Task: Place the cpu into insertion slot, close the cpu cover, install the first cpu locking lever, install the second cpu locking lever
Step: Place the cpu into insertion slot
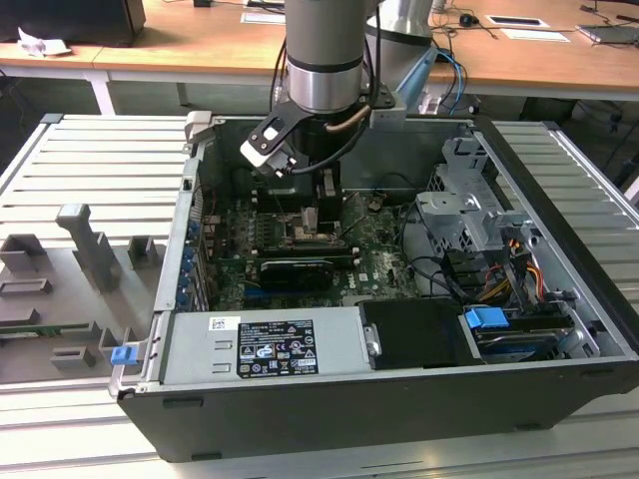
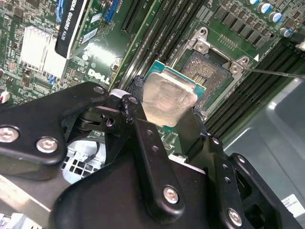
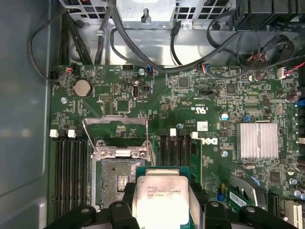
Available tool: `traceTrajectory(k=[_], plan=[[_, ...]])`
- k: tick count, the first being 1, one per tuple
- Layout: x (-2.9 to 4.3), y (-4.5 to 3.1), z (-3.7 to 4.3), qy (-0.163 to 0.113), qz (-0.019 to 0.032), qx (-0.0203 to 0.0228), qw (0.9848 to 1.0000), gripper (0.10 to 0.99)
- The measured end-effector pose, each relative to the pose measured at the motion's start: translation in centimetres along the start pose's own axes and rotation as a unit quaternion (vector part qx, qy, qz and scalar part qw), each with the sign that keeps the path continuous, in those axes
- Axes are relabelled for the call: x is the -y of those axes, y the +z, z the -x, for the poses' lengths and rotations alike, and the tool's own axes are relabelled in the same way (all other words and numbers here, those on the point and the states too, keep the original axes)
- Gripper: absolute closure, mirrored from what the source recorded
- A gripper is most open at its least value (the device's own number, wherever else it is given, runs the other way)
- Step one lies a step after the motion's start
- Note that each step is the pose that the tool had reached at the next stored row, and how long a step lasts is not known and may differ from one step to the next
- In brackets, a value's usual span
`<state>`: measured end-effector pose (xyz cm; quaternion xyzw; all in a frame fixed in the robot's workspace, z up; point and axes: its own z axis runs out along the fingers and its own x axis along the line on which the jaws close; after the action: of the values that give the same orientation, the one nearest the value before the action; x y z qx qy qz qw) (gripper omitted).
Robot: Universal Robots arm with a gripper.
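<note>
My gripper (image 2: pixel 167 102) is shut on the cpu (image 2: pixel 167 99), a pale silver square chip on a green board, pinched by its two opposite edges between the black fingers (image 2: pixel 143 129). The cpu (image 3: pixel 159 200) hangs above the motherboard beside the insertion slot (image 3: pixel 116 176), overlapping one edge of it. The slot (image 2: pixel 209 71) is bare, dark inside its silver rim. The cpu cover (image 3: pixel 114 125) stands flipped back behind the slot. A thin locking lever (image 2: pixel 276 73) sticks out past the slot. In the exterior view the gripper (image 1: pixel 310 215) reaches down into the open computer case (image 1: pixel 559 289).
Long black memory slots (image 3: pixel 71 171) flank the socket. A graphics card (image 1: pixel 300 271) lies nearby, and a silver heatsink (image 3: pixel 259 140) sits on the board. Cables (image 3: pixel 143 47) cross behind it. A power supply (image 1: pixel 270 344) and drive cage (image 1: pixel 469 215) fill the case; grey fixtures (image 1: pixel 80 259) sit outside.
</note>
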<state>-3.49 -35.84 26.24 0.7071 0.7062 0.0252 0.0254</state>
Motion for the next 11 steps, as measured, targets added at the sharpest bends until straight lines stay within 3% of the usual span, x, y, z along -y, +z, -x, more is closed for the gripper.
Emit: traceTrajectory(k=[11], plan=[[0.11, 0.65, -0.26, 0.006, 0.0005, 0.0004, 1.0000, 0.561]])
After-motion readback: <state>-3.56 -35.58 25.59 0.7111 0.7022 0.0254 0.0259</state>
